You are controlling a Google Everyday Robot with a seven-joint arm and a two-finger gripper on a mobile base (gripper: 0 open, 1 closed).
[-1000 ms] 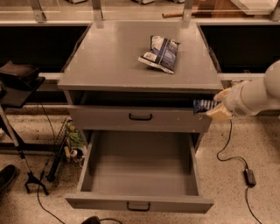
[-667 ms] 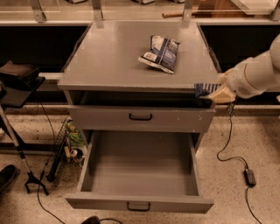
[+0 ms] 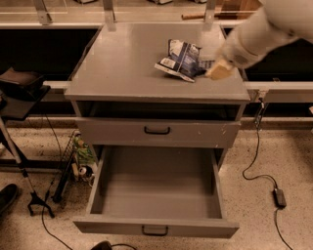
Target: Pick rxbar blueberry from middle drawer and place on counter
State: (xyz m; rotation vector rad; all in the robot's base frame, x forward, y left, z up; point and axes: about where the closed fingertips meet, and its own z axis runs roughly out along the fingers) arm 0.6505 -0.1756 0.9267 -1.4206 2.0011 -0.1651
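My gripper (image 3: 215, 70) is low over the right side of the grey counter (image 3: 122, 63), with the white arm coming in from the upper right. It is shut on the small dark rxbar blueberry (image 3: 205, 64), whose end shows just left of the tan fingertips (image 3: 220, 71), next to a crinkled navy-and-white snack bag (image 3: 180, 59) lying on the counter. I cannot tell whether the bar touches the counter. The middle drawer (image 3: 156, 227) is pulled fully out and its tray is bare. The upper drawer (image 3: 156, 131) is closed.
A black stand (image 3: 19, 90) with thin legs is at the left. Small clutter (image 3: 80, 163) sits on the floor beside the cabinet. A cable and power adapter (image 3: 279, 197) lie on the floor at the right. Posts (image 3: 108, 10) rise behind the counter.
The gripper has risen from beside the upper drawer's right end and moved up and left over the counter, carrying the dark bar to beside the snack bag.
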